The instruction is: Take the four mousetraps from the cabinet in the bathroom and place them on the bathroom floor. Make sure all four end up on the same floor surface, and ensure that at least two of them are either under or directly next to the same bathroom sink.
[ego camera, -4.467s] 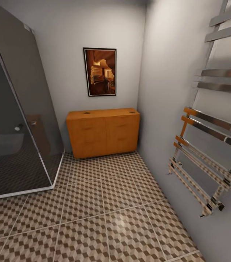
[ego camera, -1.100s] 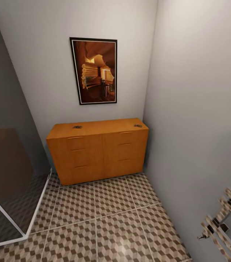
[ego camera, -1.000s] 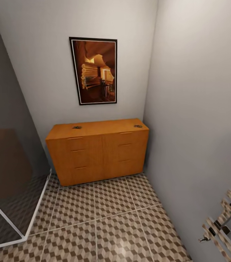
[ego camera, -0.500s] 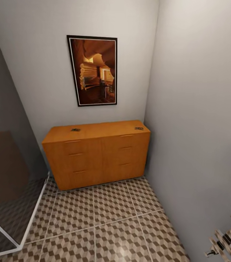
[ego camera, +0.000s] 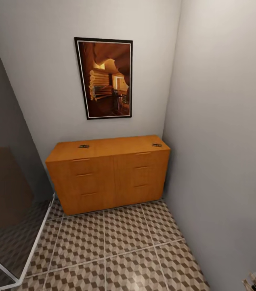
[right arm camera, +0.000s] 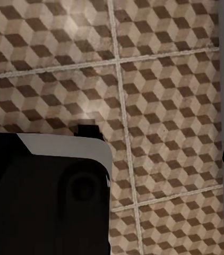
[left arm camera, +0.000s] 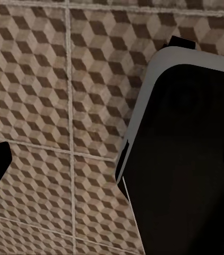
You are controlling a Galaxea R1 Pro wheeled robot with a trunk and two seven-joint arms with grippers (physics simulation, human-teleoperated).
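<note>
Two mousetraps (ego camera: 84,146) lie far ahead on the cabinet (ego camera: 108,173), one toward each end; both hands hang over the bathroom floor (ego camera: 120,242), grip state impossible to tell.

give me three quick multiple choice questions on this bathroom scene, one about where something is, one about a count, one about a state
1. Where do the small dark mousetraps lie?
A. on top of the cabinet
B. on the floor tiles
C. inside an open drawer

2. How many mousetraps can be seen on the cabinet?
A. four
B. two
C. none

3. What state are the cabinet drawers in?
A. all pulled out
B. one pulled out
C. all shut

Answers:
1. A: one mousetrap sits near the left end of the cabinet top, another mousetrap near the right end.
2. B: just those two dark shapes show on the top.
3. C: every drawer front sits flush, above the floor.
</note>
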